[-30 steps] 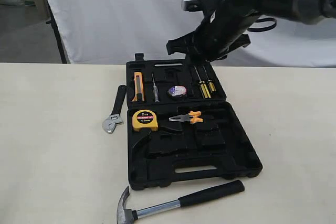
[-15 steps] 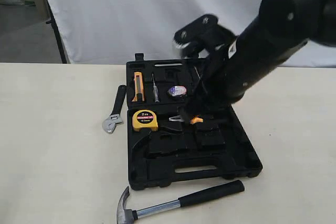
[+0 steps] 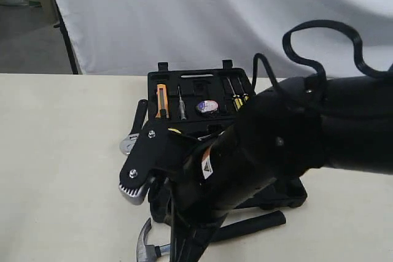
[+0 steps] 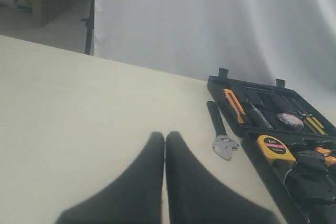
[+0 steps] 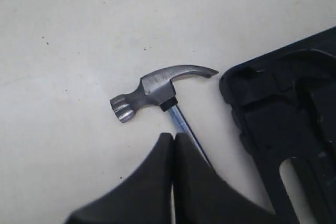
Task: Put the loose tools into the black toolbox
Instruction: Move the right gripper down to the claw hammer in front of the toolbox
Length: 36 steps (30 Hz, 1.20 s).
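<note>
The claw hammer (image 5: 157,90) lies on the table just in front of the black toolbox (image 5: 283,114). My right gripper (image 5: 173,136) is shut and empty, its tips right over the hammer's steel shaft near the head. In the exterior view the right arm (image 3: 276,145) covers most of the toolbox (image 3: 196,84); the hammer head (image 3: 145,237) shows below it. The adjustable wrench (image 4: 220,132) lies on the table beside the case. The tape roll (image 4: 290,121) sits in the far half. My left gripper (image 4: 165,135) is shut, empty, over bare table.
A yellow tape measure (image 4: 275,147) and orange-handled pliers (image 4: 320,156) sit in the near half of the case. An orange knife (image 3: 161,100) and screwdrivers (image 3: 238,99) fill the far half. A white backdrop hangs behind the table.
The right arm has swung down from above the far half of the toolbox to the table's front, ending over the hammer. The tools have not moved.
</note>
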Each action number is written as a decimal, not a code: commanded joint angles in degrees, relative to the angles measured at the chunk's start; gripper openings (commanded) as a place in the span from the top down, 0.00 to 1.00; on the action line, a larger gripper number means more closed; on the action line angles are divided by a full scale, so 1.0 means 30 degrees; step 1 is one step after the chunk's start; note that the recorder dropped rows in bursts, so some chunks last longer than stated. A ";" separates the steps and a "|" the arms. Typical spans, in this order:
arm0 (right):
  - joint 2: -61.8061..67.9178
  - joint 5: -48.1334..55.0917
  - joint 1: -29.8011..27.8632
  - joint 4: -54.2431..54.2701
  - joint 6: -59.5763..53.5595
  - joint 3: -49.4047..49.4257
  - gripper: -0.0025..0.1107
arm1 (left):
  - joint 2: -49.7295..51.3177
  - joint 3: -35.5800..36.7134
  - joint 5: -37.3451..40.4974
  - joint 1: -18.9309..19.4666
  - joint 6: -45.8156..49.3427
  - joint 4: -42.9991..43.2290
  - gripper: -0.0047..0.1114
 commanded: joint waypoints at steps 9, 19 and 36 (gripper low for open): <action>0.1110 -0.3103 0.1189 -0.0055 0.1153 0.1311 0.54 | -0.0061 -0.0051 -0.0138 0.0484 -0.0091 0.0085 0.95; 0.4719 -0.2508 0.1189 -0.1509 0.0063 -0.0374 0.44 | -0.0061 -0.0051 -0.0138 0.0484 -0.0091 0.0085 0.95; 0.6513 -0.1088 0.1189 -0.6432 -0.0066 -0.2696 0.44 | -0.0061 -0.0051 -0.0138 0.0484 -0.0091 0.0085 0.95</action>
